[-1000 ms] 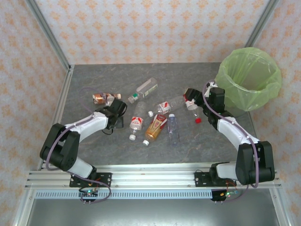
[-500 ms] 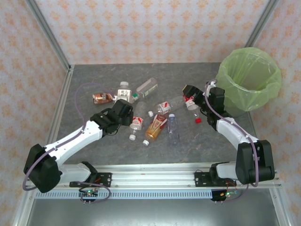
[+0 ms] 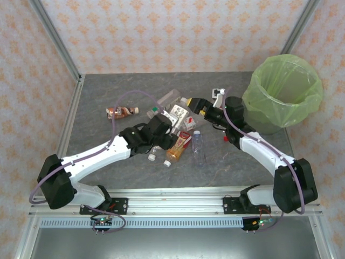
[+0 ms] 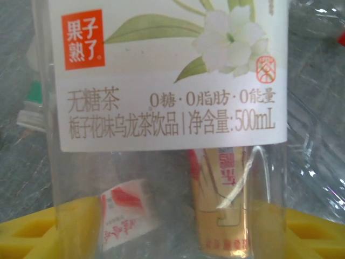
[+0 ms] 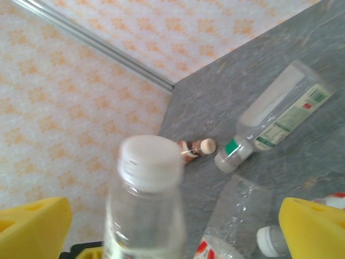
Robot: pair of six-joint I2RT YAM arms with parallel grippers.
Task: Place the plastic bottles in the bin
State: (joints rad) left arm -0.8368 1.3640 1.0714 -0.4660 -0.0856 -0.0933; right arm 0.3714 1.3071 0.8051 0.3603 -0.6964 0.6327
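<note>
My left gripper is shut on a clear bottle with a white flower label, lifted over the bottle pile at mid-table. In the left wrist view that bottle spans the gap between the yellow fingers. My right gripper hovers just right of it, open and empty. The lime-green bin stands at the back right, beyond the right arm. On the table lie a brown bottle, a clear green-banded bottle, an orange-labelled bottle and a clear bottle.
A bottle's red cap lies near the right forearm. A red-white labelled bottle and a white cap lie under and beside the left arm. The two grippers are close together. A metal frame post marks the back left corner.
The left arm has swung right, carrying its bottle from the left side to the centre. The right gripper has moved left empty, away from the bin.
</note>
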